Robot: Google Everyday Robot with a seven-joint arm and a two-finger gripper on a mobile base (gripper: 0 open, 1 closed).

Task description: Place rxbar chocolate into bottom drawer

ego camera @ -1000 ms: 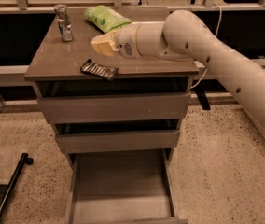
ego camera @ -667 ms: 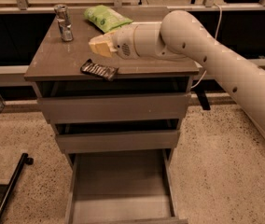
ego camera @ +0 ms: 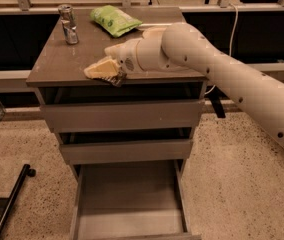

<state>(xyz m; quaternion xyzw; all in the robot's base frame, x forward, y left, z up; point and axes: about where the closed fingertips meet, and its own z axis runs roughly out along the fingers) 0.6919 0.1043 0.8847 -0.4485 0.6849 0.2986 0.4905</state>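
Nearest, the bottom drawer [ego camera: 130, 196] stands pulled out toward the near side, its flat grey floor bare. Above it the middle drawer [ego camera: 124, 151] and the top drawer [ego camera: 122, 115] are pushed in. On the cabinet top [ego camera: 57, 64], right at the near edge, the gripper [ego camera: 102, 70] lies low against the surface, reached in from the right by the white arm [ego camera: 222, 79]. A dark sliver of the rxbar chocolate [ego camera: 118, 79] shows just under the gripper's right side, on the top's near edge; the rest of it is hidden. The gripper is wide open and does not have hold of the bar. Farther back, a metal can [ego camera: 69, 24] stands upright at the far left, and a green bag [ego camera: 114, 20] lies to its right.
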